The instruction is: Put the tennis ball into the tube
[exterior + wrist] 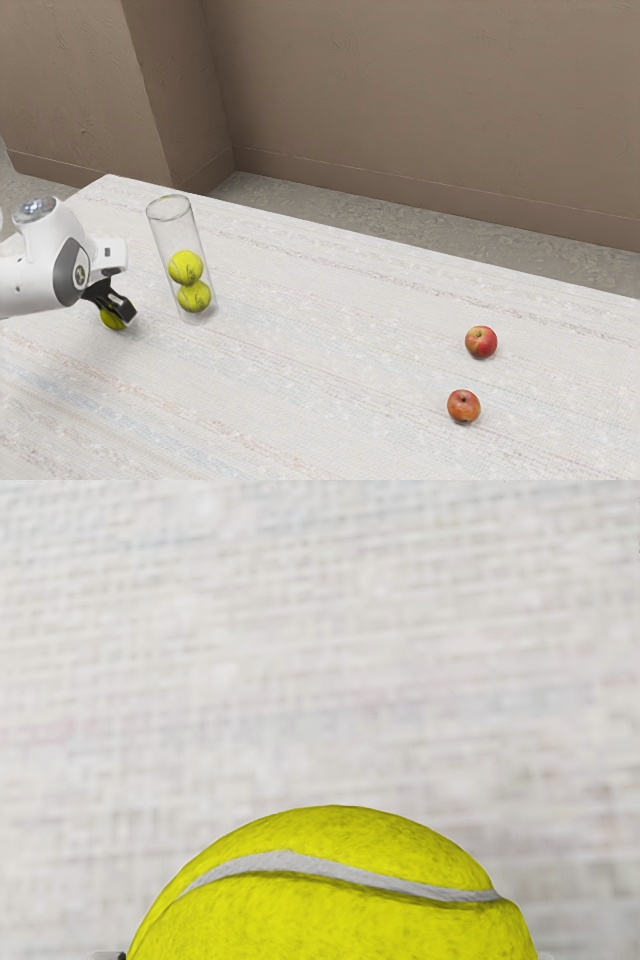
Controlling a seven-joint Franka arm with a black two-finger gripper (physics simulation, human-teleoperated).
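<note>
A claw point(123, 313), its opening and hold impossible to tell, hangs over a tennis ball point(111, 320) needing a centered grip before clearing the nearby tube point(178, 232).

In the exterior view, the pincer point(121, 312) is at the counter's point(300, 370) left part, with a loose tennis ball point(108, 319) at its tip; partly covered there, the ball seems to rest on the counter. Just beside them, to the exterior view's right, a tube point(176, 236) stands on the counter, holding two balls, the upper ball point(185, 267) on the lower ball point(194, 296). Well apart, farther right, lie two apples, the front apple point(464, 406) near the back apple point(481, 342). Behind the counter is floor point(330, 210), then a wall point(420, 100).
</note>
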